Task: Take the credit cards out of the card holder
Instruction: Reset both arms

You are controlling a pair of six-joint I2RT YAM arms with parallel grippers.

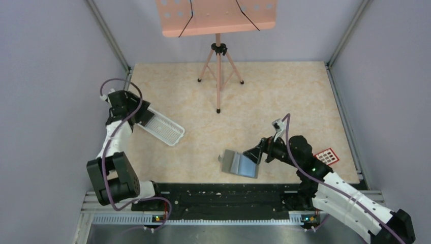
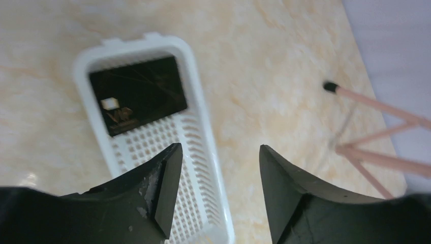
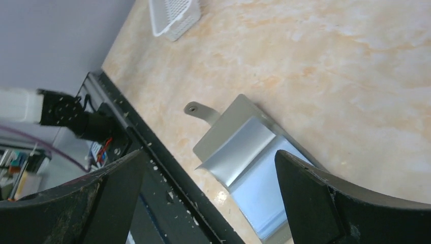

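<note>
The grey card holder lies open near the table's front edge, its bluish inside facing up and one half curling upward. My right gripper hovers just right of it, open, with the holder showing between its jaws. A red credit card with pale squares lies on the table at the right. A black credit card lies in the white tray. My left gripper is open and holds nothing above the tray's near end.
A pink music stand stands on a tripod at the back centre; one tripod foot is close to the tray. The black base rail runs along the front edge. Grey walls close in both sides.
</note>
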